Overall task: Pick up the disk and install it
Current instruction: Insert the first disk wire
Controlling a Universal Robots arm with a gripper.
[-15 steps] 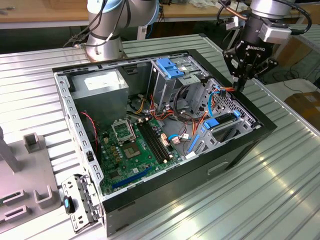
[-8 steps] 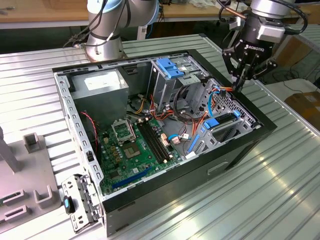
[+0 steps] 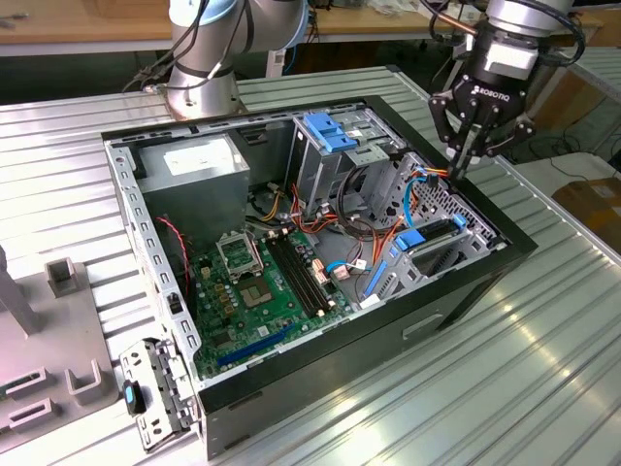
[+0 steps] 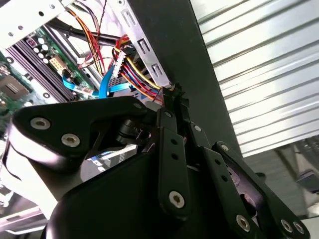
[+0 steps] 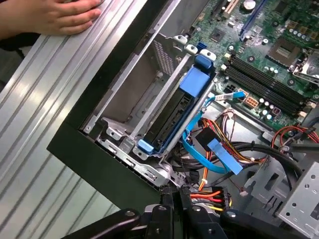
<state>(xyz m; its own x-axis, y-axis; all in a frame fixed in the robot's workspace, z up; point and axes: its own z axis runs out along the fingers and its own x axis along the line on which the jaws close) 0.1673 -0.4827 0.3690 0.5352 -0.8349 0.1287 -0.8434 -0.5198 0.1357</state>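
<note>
The disk point(image 5: 169, 119), a dark flat drive in a bright blue carrier frame, stands on edge inside the metal drive bay at the corner of the open computer case point(image 3: 466, 291). In the exterior view the disk point(image 3: 419, 239) shows its blue carrier in the cage at the case's right end. My gripper point(image 3: 459, 165) hangs just above that cage, a little behind the disk, with its fingers nearly shut, pinching some cables. In both wrist views the gripper point(image 4: 174, 93) point(image 5: 175, 193) points down at the cables beside the bay.
A person's hand point(image 5: 55, 17) rests on the ribbed table beside the case. A paler blue bracket point(image 3: 328, 131) sits on the upper drive cage. The motherboard point(image 3: 272, 282), power supply point(image 3: 194, 165), orange and blue cables point(image 5: 214, 154) and the arm's base point(image 3: 204, 58) lie nearby.
</note>
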